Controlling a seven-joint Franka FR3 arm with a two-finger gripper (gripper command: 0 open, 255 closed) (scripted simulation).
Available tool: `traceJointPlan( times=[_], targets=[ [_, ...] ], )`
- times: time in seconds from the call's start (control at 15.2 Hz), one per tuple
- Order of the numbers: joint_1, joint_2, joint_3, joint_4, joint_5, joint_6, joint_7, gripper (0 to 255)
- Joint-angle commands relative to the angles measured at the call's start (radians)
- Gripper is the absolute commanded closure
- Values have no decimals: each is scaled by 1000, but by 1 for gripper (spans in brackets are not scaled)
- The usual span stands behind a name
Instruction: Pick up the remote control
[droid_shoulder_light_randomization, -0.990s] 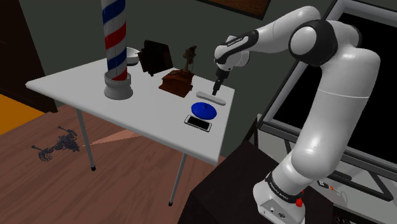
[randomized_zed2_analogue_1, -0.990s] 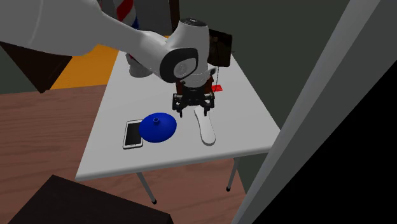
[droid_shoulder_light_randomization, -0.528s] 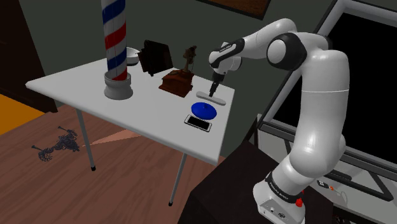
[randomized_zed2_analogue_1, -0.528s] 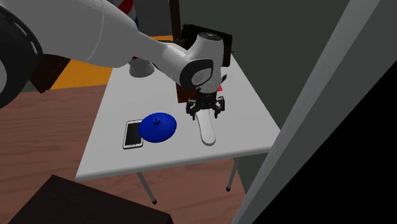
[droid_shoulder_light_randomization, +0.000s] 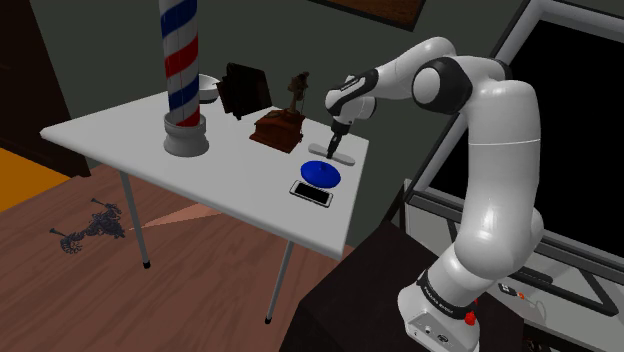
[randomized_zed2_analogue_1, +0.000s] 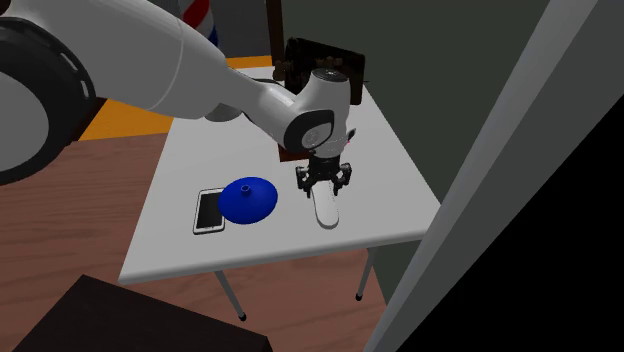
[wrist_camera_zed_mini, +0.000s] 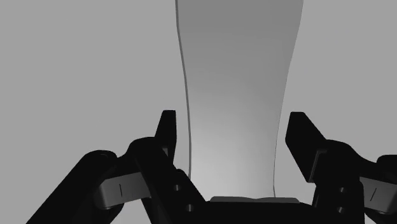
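Item under task: the white, elongated, slab-shaped remote control (droid_shoulder_light_randomization: 347, 160) is found lying flat on the white rectangular table (droid_shoulder_light_randomization: 110, 135), near the table end closest to the arm's stand.

Hand: the all-black two-finger gripper (droid_shoulder_light_randomization: 334, 149) is lowered over the remote control, at the end nearer the brown wooden box (droid_shoulder_light_randomization: 278, 127). In the second exterior view the gripper (randomized_zed2_analogue_1: 324, 186) is seen low above that end, while the rest of the remote control (randomized_zed2_analogue_1: 324, 212) is left uncovered. In the wrist view the black fingers (wrist_camera_zed_mini: 167, 130) are held apart, one on each side of the remote control (wrist_camera_zed_mini: 232, 95), and a gap is visible between each finger and the slab's edge. The hand is therefore recorded as released, with nothing grasped.

Surroundings: a blue domed disc with a small knob (droid_shoulder_light_randomization: 322, 172) is noted just beside the remote control, and a white-framed flat phone with a dark screen (droid_shoulder_light_randomization: 311, 192) is placed next to the disc. A tall pole striped red, white and blue on a grey base (droid_shoulder_light_randomization: 181, 60) is noted well apart, further along the table
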Motion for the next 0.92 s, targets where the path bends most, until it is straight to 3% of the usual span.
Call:
traceJointPlan(
  times=[0.0,0.53,0.86],
  targets=[
    [0,1,0,-2,1,2,0,255],
    [-1,3,1,0,1,2,-1,255],
    [6,-38,-10,7,-14,-45,9,255]
  ],
)
